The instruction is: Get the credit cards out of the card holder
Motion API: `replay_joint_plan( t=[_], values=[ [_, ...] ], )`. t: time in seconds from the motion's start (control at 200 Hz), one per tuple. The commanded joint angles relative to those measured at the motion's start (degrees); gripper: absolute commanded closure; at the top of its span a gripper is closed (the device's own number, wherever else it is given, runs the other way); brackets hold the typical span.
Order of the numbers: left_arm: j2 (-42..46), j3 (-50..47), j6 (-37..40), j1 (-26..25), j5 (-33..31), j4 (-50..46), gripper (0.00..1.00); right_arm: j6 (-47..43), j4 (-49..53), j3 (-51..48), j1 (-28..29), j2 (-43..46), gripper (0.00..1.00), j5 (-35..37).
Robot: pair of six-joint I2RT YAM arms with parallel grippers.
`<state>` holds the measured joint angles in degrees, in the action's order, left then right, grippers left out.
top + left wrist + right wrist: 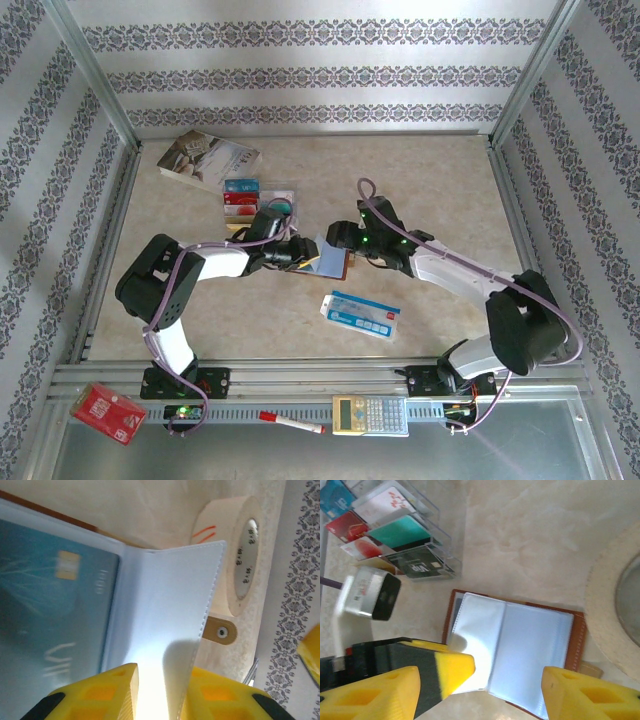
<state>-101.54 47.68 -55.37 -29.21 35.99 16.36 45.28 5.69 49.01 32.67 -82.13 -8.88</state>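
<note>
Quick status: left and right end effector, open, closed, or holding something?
Left end effector: partly open around a clear plastic sleeve of the card holder.
Right end effector: open, holding nothing, above the card holder.

Overhead view: bright, even, diffuse light; sharp throughout, soft short shadows under both arms on the table (420, 190). Left wrist view: close range, the card (55, 605) blurred and dim, sleeve (170, 610) washed pale, finger shadow across it. Right wrist view: card holder (515, 650) sleeves glare white; yellow fingers (370, 695) soft, out of focus.
</note>
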Motion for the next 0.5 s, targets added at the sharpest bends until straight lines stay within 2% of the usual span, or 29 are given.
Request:
replay_joint_plan(
  t=[0.0, 0.195, 0.495],
  values=[
    [1.6, 1.8, -0.1, -2.0, -0.7, 1.1, 0.72, 1.7, -1.5, -1.9, -1.1, 2.8, 0.34, 1.2],
    [-1.5, 3.5, -0.1, -4.1, -0.9, 0.5, 0.68, 3.3, -3.6, -5.2, -2.0, 5.3, 0.33, 2.0],
    [-3.9, 4.0, -1.2, -4.3, -2.4, 0.4, 0.67, 3.8, -3.8, -7.0, -2.3, 6.6, 0.33, 1.9]
  ],
)
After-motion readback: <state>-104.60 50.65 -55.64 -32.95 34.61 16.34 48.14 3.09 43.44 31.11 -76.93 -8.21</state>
